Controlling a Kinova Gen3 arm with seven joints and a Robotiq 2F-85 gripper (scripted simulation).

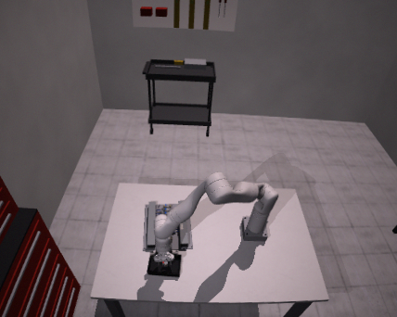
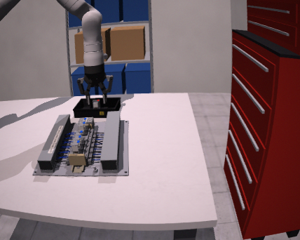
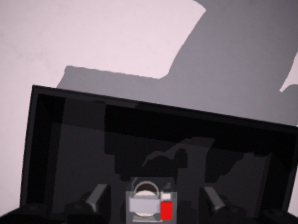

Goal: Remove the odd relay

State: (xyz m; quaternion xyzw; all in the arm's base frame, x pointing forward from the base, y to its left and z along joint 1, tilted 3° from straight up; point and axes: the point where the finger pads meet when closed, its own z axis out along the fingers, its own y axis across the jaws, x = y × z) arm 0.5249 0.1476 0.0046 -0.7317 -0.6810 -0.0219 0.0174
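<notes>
The relay with the red button [image 2: 96, 104] [image 3: 145, 206] is inside the black parts tray [image 1: 172, 276] [image 2: 85, 113] [image 3: 240, 131]. My gripper [image 1: 164, 265] [image 2: 97, 102] [image 3: 154, 202] is partly open and reaches down into the tray. Its fingers stand on either side of the relay, with a gap on both sides in the wrist view. Whether the relay touches the tray floor is hard to tell. The relay panel [image 1: 150, 224] [image 2: 125, 151] looks flat on the table. Its remaining relays [image 2: 76, 145] show blue buttons, with a gap in their row.
Two long grey ducts [image 2: 53, 144] [image 2: 111, 140] rise along the panel's sides, and a tan block [image 2: 77, 159] stands at its end near the exterior camera. The tray sits close to the panel's other end. The white table [image 1: 284, 273] [image 2: 165, 182] carries the arm's base.
</notes>
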